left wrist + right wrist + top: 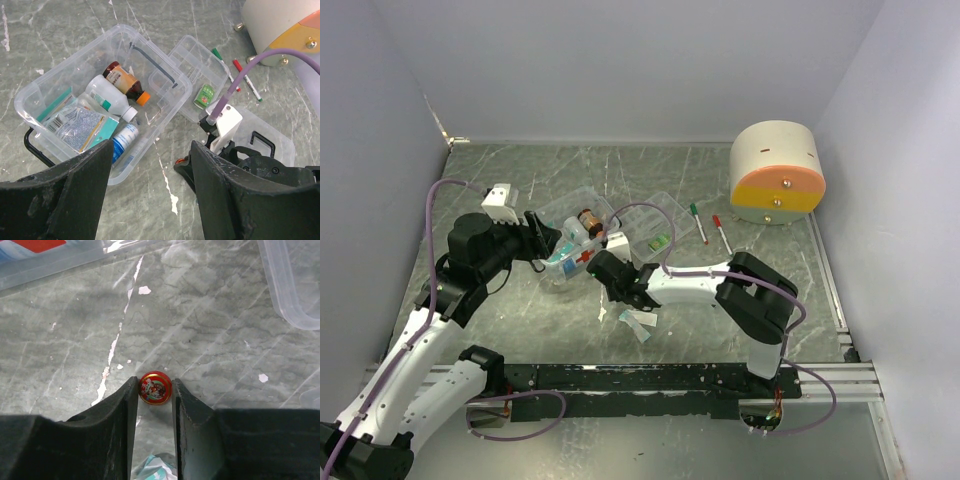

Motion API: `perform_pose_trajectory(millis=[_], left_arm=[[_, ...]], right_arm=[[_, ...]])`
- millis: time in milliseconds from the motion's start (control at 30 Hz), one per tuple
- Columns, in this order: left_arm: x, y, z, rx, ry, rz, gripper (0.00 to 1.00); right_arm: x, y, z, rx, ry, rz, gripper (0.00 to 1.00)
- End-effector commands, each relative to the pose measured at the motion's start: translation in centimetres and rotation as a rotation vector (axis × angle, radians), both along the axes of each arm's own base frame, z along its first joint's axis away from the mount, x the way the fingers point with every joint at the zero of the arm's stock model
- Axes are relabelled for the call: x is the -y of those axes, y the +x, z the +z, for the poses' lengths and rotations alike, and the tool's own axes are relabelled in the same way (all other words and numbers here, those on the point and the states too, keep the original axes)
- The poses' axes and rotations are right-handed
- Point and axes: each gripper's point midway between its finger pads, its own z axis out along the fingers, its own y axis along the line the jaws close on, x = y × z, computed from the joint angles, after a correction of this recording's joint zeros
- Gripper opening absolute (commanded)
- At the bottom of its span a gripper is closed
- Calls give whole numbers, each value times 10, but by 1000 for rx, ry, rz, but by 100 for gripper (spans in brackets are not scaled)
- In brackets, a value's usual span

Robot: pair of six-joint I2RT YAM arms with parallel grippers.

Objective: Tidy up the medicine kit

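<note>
The medicine kit is a clear box lying open on the table, seen close in the left wrist view. It holds a brown bottle, a white bottle, a blue tube and a foil packet. Its clear divided tray lies beside it with a green item inside. My right gripper is down on the table with both fingers against a small red round tin. My left gripper hovers open and empty by the box's near corner.
A cream, orange and yellow drum stands at the back right. Two pens lie near the tray. The clear lid with a black handle lies under the right arm. Paper packets sit in front of the right gripper.
</note>
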Motion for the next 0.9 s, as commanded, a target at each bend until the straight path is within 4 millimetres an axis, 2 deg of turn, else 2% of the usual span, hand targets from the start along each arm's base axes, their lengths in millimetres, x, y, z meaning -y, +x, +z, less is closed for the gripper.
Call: perform_pose_trajectory(millis=[0,100,233,433,567,700,733,867], left_arm=[[-2,2,1,14,-3,18,74],[-3,2,2,13,-3,22,74],[-4,2,2,17,-2,25,74],[-7,0,4,13,5,36,74],[-8,-3,4,6,3,39,74],[-8,-5,2,-6,-3,41,74],[-8,-6,2,-8,-5,42,74],[-10,-7,1,-9,-12,50,74]], right_arm=[[5,10,25,64,13,-61,25],[14,23,54,139,33,-116,25],[39,48,83,209,59,-207,25],[85,97,101,244,100,-289,25],[107,133,114,289,107,-313,26],[111,165,112,286,113,-301,27],[110,172,106,275,104,-291,28],[97,197,100,268,117,-256,28]])
